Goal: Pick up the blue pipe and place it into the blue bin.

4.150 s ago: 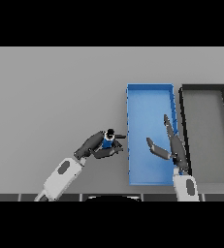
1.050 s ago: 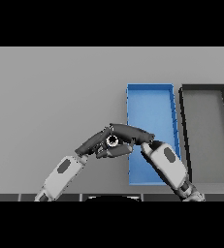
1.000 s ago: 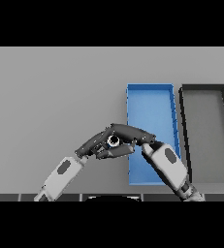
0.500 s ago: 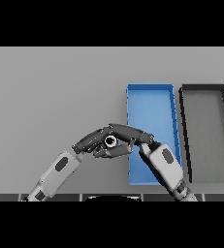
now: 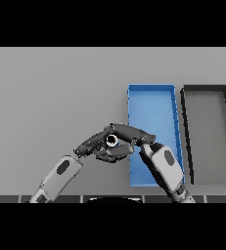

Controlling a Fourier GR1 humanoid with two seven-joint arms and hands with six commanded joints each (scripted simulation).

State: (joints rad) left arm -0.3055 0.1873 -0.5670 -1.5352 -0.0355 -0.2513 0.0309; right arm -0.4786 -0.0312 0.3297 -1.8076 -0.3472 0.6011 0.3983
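Only the pale round end of the blue pipe (image 5: 112, 141) shows, held above the table just left of the blue bin (image 5: 151, 97); the rest is hidden by both hands. My left hand (image 5: 91, 145) comes in from the lower left with its fingers curled round the pipe. From the lower right, my right hand (image 5: 132, 134) reaches over the bin's left wall. Its fingers lie over the pipe and its thumb closes beneath it. The bin is a long blue tray with nothing in it.
A black bin (image 5: 206, 91) of the same shape stands right beside the blue one, on its right. The grey table (image 5: 51, 93) stretches away to the left and back.
The right hand swung from above the blue bin across its left wall to meet the left hand at the pipe. Over the last second both hands barely shifted.
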